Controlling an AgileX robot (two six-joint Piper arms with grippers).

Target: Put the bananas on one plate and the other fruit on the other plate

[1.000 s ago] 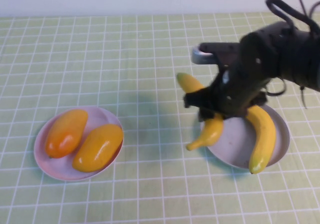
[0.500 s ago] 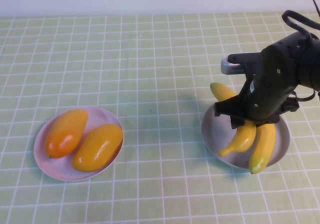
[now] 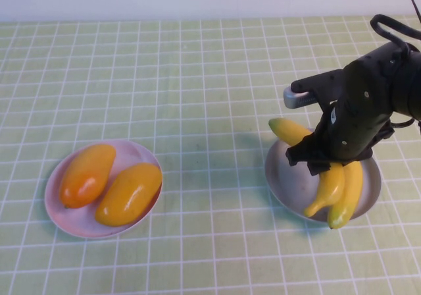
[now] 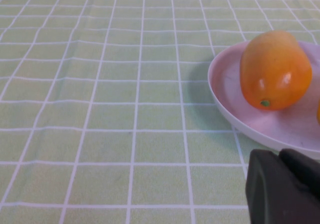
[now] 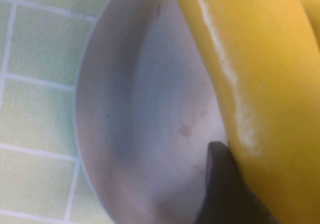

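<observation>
The right gripper is low over the grey-blue plate, its jaws part-open and clamped across the middle of one banana. That banana runs out both ways from the grip: its upper end sticks out past the plate's rim on the side toward the robot's left, and its lower half curves down from the gripper onto the plate's near part. The second banana lies on the plate just beside the held one, on the gripper's outer right side, seemingly touching it along its length, its tip reaching the near rim. In the right wrist view the held banana fills the frame right against a dark finger, with the plate's bare grey inside just behind; whether the banana's underside already rests on the plate cannot be told.

The two orange-yellow fruits lie side by side on the pale pink plate, well apart from the right gripper, off to its left across the green checked cloth.

The left gripper does not show in the high view; from its own wrist camera it sits shut and empty, holding nothing, just short of the pink plate's rim, with one of the oval fruits on the plate a little beyond it
</observation>
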